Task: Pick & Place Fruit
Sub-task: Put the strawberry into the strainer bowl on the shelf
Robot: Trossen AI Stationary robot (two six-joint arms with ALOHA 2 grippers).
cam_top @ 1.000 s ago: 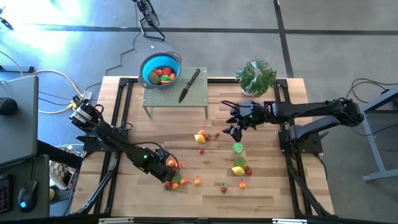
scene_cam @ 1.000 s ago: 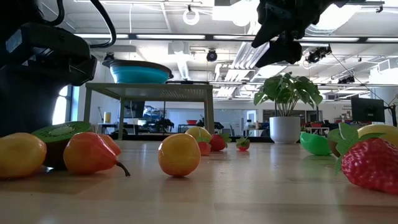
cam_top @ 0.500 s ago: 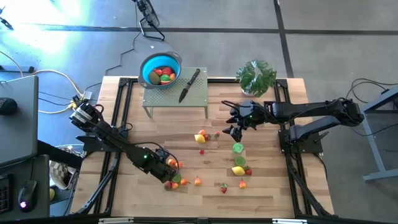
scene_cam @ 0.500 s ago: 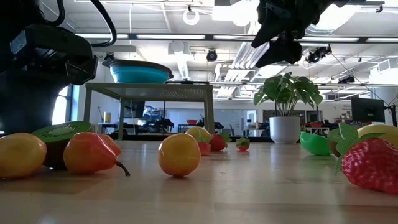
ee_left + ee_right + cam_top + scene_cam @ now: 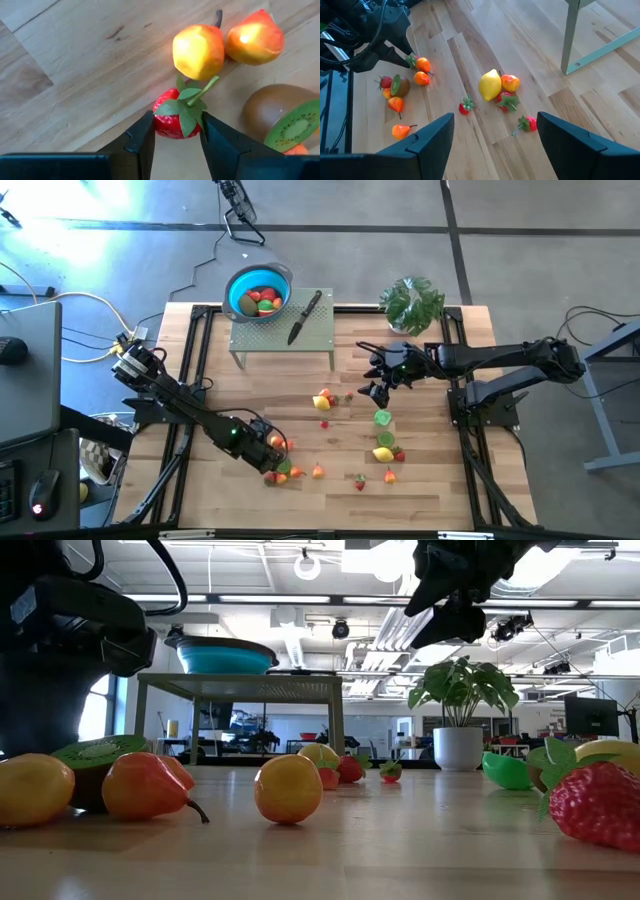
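Note:
Small toy fruit lie scattered on the wooden table: a cluster [image 5: 285,470] near the left side, a lemon with red pieces [image 5: 322,399] mid-table, green halves [image 5: 383,418] and a lemon [image 5: 383,453] to the right. My left gripper [image 5: 272,446] is low at the cluster and shut on a red strawberry [image 5: 175,121]; two orange-yellow pears [image 5: 198,51] and a kiwi half [image 5: 287,122] lie just beyond it. My right gripper [image 5: 378,382] hovers open above the table's right middle, touching nothing. More fruit sits in the blue bowl [image 5: 259,292]. My left gripper pinches the strawberry by its red body [image 5: 165,126], one finger [image 5: 142,137] on each flank, slanting down from above. The green leaves and stem [image 5: 192,102] stick out beyond the fingertips. Whether the strawberry rests on the table, I cannot tell.
A small green stand [image 5: 283,332] at the far middle carries the blue bowl and a black-handled knife [image 5: 305,316]. A potted plant [image 5: 411,303] stands at the far right. Black frame rails run along the table's left and right sides. Bare wood lies between the fruit groups.

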